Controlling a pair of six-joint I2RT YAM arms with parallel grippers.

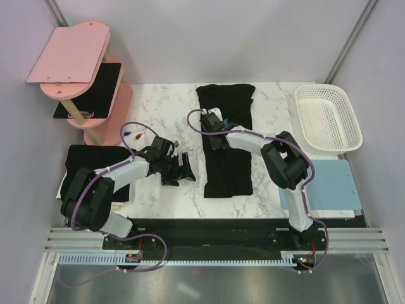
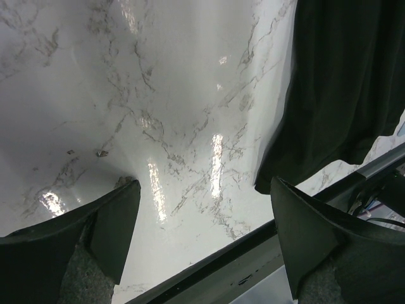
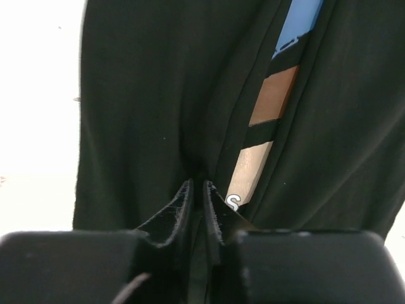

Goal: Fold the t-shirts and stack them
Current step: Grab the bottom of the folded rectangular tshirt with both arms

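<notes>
Where the white marble-patterned table (image 1: pixel 158 101) carries the work, the black short-sleeved printed t-shirt (image 1: pixel 231 168) lies at its centre. It is folded into a narrow strip whose long axis runs from the near edge toward the far edge, slightly slanted. A second black folded t-shirt (image 1: pixel 88 158) rests at the table's left side, well apart from the first and partly covered by the left arm (image 1: pixel 120 171).

The right gripper (image 1: pixel 212 125) stands on the far half of the strip, toward its left edge, and is the only tool touching it. Its wrist view shows the jaws drawn almost together with a raised ridge of black cloth pinched between them (the tan, brown and blue print streaks (image 3: pixel 266 126) run just beside the pinch, along the strip).

The left gripper (image 1: pixel 180 170) hangs over bare marble just left of the strip's near half, jaws spread wide, holding nothing. Its wrist view shows the cloth edge off to one side, clear of both fingers.

Judgement: the coming fold turns on the strip's length. The pinched cloth would first shift only a little to the right across the strip, and the left gripper is placed to steady the near corner.
</notes>
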